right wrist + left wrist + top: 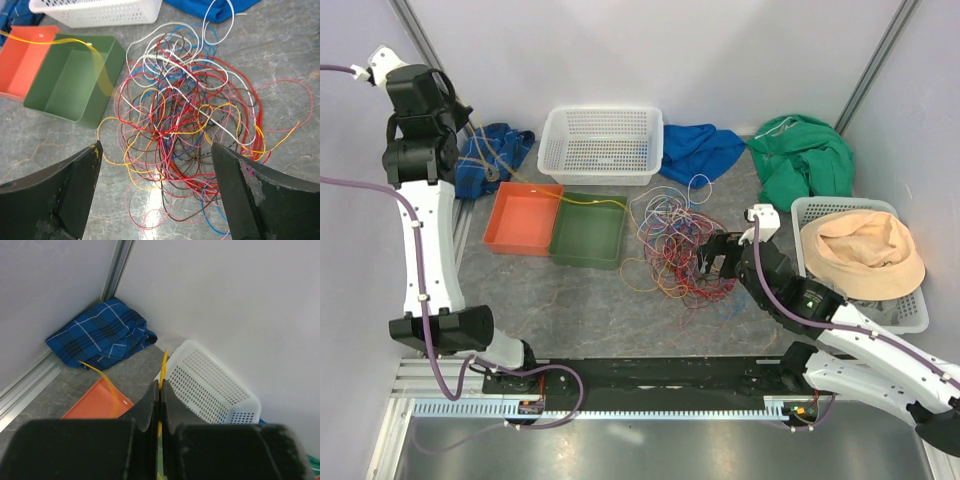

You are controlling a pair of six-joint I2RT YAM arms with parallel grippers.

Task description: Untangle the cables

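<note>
A tangled heap of cables [672,243] in red, yellow, blue, white, pink and brown lies on the grey table right of the green tray; it fills the right wrist view [190,120]. My right gripper [712,262] is open, jaws wide apart, well above the heap's right side [157,185]. My left gripper [468,118] is raised high at the far left and is shut on a yellow cable [163,366]. That cable runs from the gripper down across the trays [582,201] toward the heap.
An orange tray [523,218] and a green tray [588,230] sit side by side left of the heap. A white basket [601,145] stands behind them. Blue plaid cloth [492,157], blue cloth [700,150], green cloth [802,157] lie at the back. A basket with a tan hat [865,255] stands right.
</note>
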